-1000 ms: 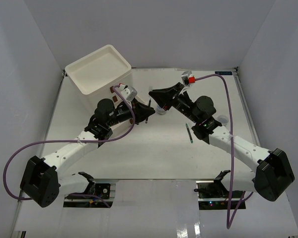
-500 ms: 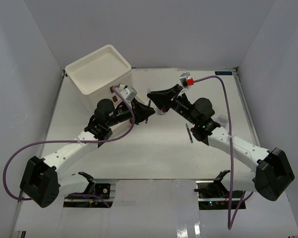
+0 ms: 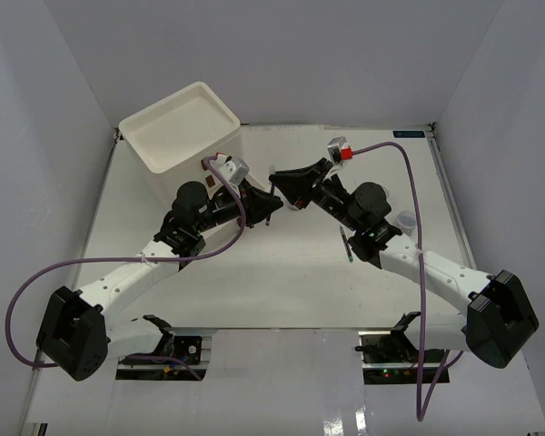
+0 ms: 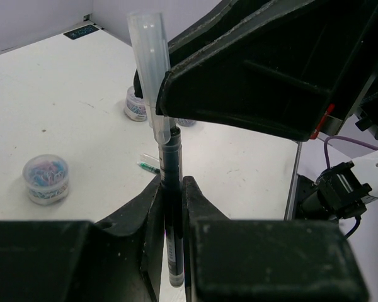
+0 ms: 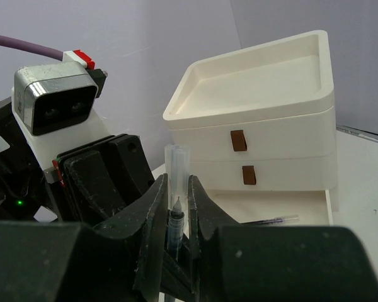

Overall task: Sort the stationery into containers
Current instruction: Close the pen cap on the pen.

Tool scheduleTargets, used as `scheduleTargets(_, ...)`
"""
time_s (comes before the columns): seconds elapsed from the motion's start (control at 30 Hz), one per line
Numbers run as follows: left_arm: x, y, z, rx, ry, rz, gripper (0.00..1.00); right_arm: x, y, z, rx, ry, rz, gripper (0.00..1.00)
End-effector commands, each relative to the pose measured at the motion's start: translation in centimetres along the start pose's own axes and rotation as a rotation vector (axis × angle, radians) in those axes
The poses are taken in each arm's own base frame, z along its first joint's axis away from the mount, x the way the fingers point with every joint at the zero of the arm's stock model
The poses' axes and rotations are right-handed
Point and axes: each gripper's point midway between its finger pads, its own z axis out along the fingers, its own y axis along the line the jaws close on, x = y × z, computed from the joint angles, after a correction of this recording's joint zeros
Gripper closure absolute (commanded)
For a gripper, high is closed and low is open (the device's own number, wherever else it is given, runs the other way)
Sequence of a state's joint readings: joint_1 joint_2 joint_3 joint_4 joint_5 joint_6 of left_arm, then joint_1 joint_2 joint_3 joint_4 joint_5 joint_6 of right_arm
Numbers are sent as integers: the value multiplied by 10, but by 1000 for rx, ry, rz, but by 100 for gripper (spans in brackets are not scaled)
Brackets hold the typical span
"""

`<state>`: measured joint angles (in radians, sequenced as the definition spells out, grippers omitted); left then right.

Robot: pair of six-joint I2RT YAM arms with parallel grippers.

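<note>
My left gripper (image 4: 172, 182) is shut on a black pen (image 4: 172, 207), held upright above the table. My right gripper (image 5: 177, 182) is shut on the pen's clear cap (image 5: 177, 165). The cap sits over the pen's tip (image 5: 176, 217). Both grippers meet at mid-table in the top view, left (image 3: 271, 205) and right (image 3: 277, 179). The white drawer unit (image 3: 183, 127) stands at the far left. In the right wrist view (image 5: 264, 107) its bottom drawer is pulled out with a thin pen (image 5: 271, 220) inside.
A green pen (image 3: 346, 245) lies on the table under the right arm. Two clear jars stand at the right and another (image 3: 295, 204) below the grippers. All three jars (image 4: 45, 178) (image 4: 136, 105) show in the left wrist view.
My right gripper has moved a little left, toward the left gripper, with the cap. The left arm has stayed still.
</note>
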<state>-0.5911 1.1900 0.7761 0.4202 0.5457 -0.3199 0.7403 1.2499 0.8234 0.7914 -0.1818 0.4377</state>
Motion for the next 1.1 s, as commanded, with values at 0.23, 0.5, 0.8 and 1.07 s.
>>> scheduleTargets(0.23, -14, -12, -6, 36, -63, 13, 77, -19, 9, -7, -18, -71, -22, 91)
scheduleTargets(0.5, -19, -23, -8, 91, -114, -4, 78, -8, 11, -12, -21, -54, -8, 90)
scheduleTargets(0.8, -31, -29, -13, 105, -173, 21, 79, -4, 14, -13, -21, -61, 6, 86)
scheduleTargets(1.07, -51, -30, -8, 111, -226, 61, 79, -9, 21, -11, -33, -63, 6, 81)
